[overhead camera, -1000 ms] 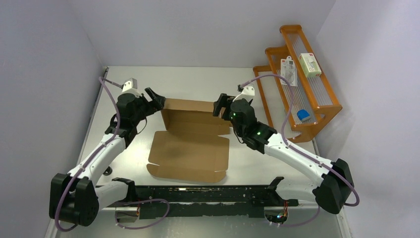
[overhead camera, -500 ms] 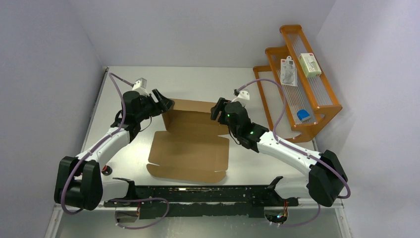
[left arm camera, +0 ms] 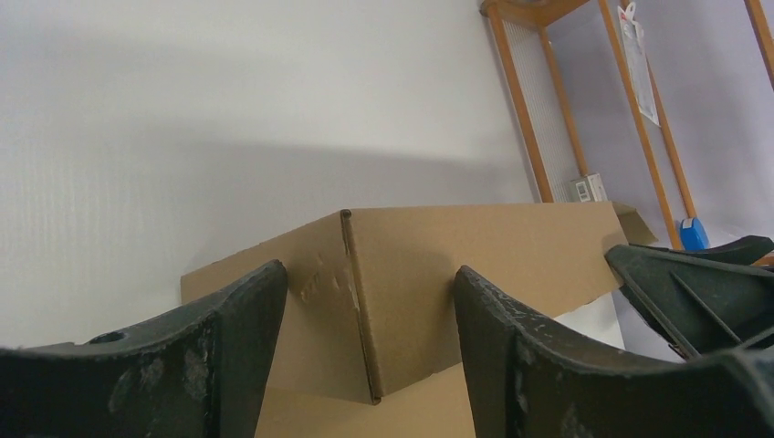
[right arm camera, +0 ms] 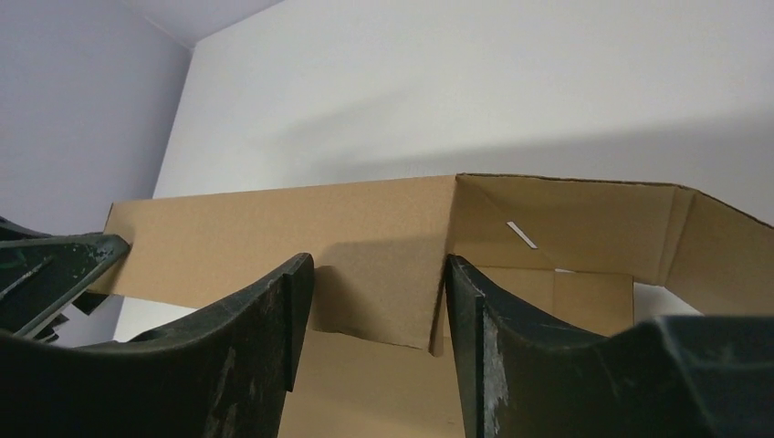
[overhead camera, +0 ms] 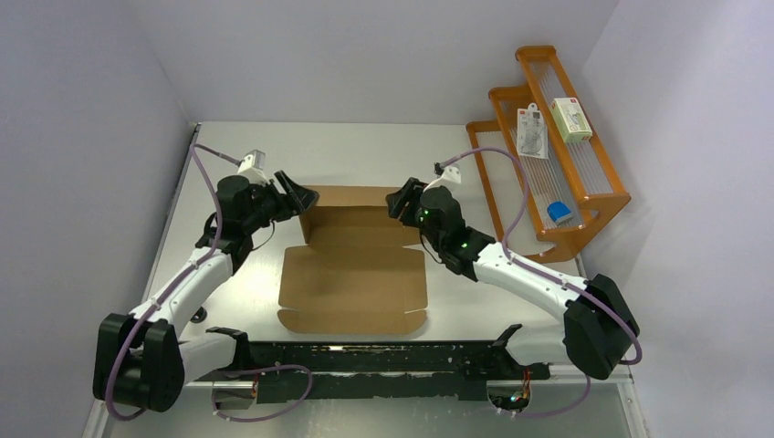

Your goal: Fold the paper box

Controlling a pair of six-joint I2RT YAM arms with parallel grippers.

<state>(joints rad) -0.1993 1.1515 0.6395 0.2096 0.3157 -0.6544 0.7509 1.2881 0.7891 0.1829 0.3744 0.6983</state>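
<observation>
The paper box (overhead camera: 351, 274) is brown cardboard lying in the middle of the table, its base and front flap flat and its back wall standing up. My left gripper (overhead camera: 306, 198) is at the wall's left corner. In the left wrist view that folded corner (left arm camera: 351, 301) sits between the left gripper's (left arm camera: 370, 272) open jaws, with gaps on both sides. My right gripper (overhead camera: 399, 201) is at the right corner. In the right wrist view the back wall (right arm camera: 383, 274) shows between the right gripper's (right arm camera: 379, 262) open jaws, its edge close to the right finger (right arm camera: 475, 310).
An orange wire-fronted rack (overhead camera: 598, 193) stands at the back right and holds white packages (overhead camera: 532, 130) and a small blue item (overhead camera: 559, 212). A black bar (overhead camera: 365, 356) runs along the table's near edge between the arm bases. Grey walls close in the table on three sides.
Both grippers have moved in onto the back wall's corners and their jaws have narrowed. The box has shifted slightly right and now lies squarer.
</observation>
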